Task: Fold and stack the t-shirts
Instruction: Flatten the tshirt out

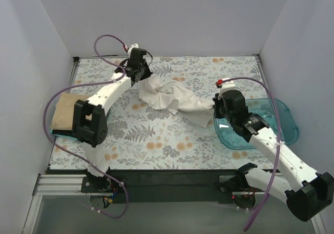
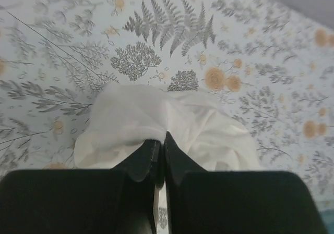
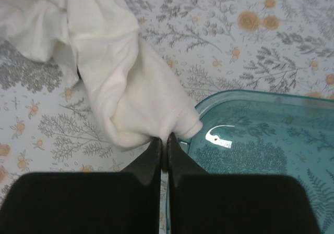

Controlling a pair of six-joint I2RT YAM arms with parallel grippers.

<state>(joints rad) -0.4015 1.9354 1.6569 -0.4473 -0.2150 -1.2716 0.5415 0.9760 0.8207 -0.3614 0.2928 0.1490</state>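
Observation:
The white t-shirt (image 1: 172,97) hangs crumpled and stretched between my two grippers over the middle of the floral table. My left gripper (image 1: 140,75) is shut on its far left end, where the cloth (image 2: 156,119) bunches out from the fingertips. My right gripper (image 1: 218,108) is shut on its right end; the cloth (image 3: 130,98) hangs by the tub's left rim. The tan-beige t-shirt (image 1: 65,111) lies folded flat at the table's left edge, partly hidden by my left arm.
A translucent blue plastic tub (image 1: 284,120) sits at the right of the table, also seen in the right wrist view (image 3: 261,140). Grey walls close in the back and sides. A black rail runs along the near edge.

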